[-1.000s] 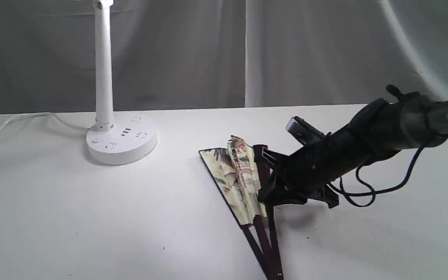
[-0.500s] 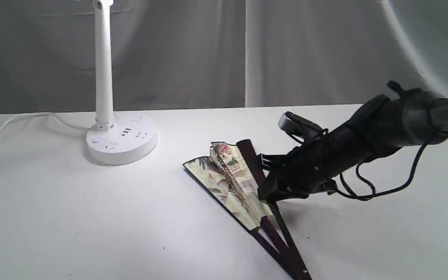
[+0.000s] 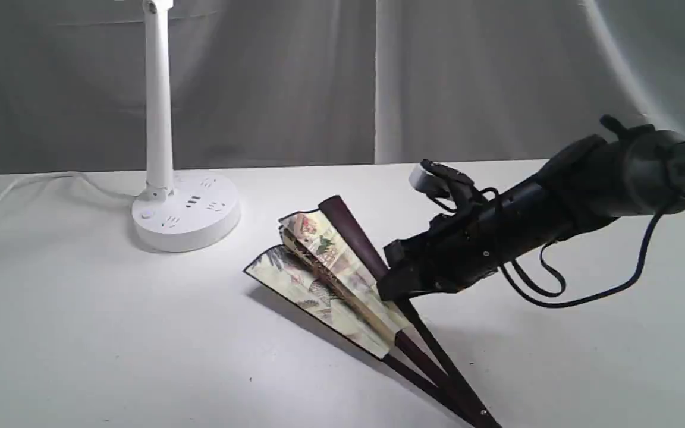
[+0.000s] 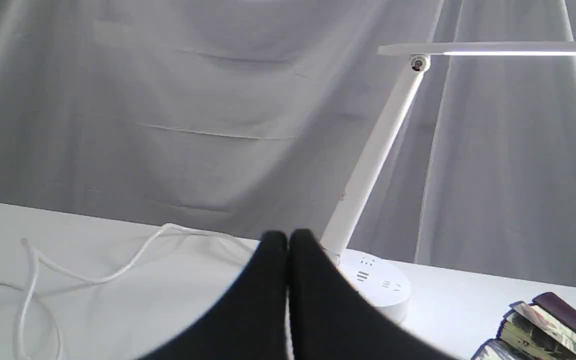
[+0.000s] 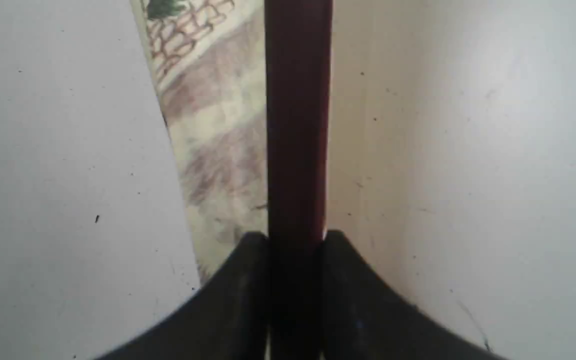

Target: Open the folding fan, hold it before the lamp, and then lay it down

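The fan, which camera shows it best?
The exterior view: the fan shows almost whole, part-open, from painted paper to dark sticks. The right wrist view shows only one dark red stick in the right pincer plus a strip of paper. The left wrist view catches just a corner.

A white desk (image 3: 81, 333) fills the foreground, its top matte and dotted with a few tiny dark specks (image 3: 251, 378). Behind it hangs a grey cloth backdrop (image 3: 271, 83), creased and loosely draped, with a paler white panel (image 3: 467, 77) on the right.
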Controlling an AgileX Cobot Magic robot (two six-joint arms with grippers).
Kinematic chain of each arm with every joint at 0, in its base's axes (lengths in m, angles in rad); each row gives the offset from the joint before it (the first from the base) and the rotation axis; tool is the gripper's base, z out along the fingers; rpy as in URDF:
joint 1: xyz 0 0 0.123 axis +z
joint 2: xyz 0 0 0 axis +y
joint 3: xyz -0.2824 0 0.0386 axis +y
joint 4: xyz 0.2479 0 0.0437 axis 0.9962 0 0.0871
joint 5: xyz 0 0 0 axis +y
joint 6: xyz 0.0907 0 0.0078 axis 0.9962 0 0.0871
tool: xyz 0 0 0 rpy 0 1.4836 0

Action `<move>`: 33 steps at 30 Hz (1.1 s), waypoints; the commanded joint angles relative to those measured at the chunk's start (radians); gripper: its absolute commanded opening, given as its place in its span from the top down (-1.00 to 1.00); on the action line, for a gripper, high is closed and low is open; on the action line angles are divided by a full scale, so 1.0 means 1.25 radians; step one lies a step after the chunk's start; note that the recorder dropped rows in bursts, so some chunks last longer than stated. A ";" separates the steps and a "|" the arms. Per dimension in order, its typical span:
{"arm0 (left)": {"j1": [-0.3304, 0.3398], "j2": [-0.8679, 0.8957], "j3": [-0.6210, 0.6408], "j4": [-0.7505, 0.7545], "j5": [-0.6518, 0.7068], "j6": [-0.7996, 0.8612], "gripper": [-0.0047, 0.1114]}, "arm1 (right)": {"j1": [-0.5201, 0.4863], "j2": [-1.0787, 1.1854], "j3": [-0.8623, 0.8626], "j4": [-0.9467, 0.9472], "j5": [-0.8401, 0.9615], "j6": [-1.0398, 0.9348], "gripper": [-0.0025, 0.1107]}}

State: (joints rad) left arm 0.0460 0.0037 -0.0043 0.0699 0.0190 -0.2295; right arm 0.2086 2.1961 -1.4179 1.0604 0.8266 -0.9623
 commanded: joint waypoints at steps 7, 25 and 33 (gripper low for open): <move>0.001 -0.003 0.003 -0.006 0.003 -0.070 0.92 | -0.001 -0.012 0.002 0.075 0.047 -0.082 0.96; -0.014 0.034 -0.076 -0.033 0.036 -0.154 0.92 | -0.002 -0.145 0.002 0.148 0.105 -0.186 0.96; -0.022 0.312 -0.095 0.096 -0.264 -0.043 0.92 | -0.002 -0.145 0.002 0.139 0.105 -0.186 0.96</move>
State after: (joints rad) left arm 0.0234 0.3098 -0.1091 0.1601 -0.2012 -0.3013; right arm 0.2086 2.0279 -1.4164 1.2338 0.9489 -1.1890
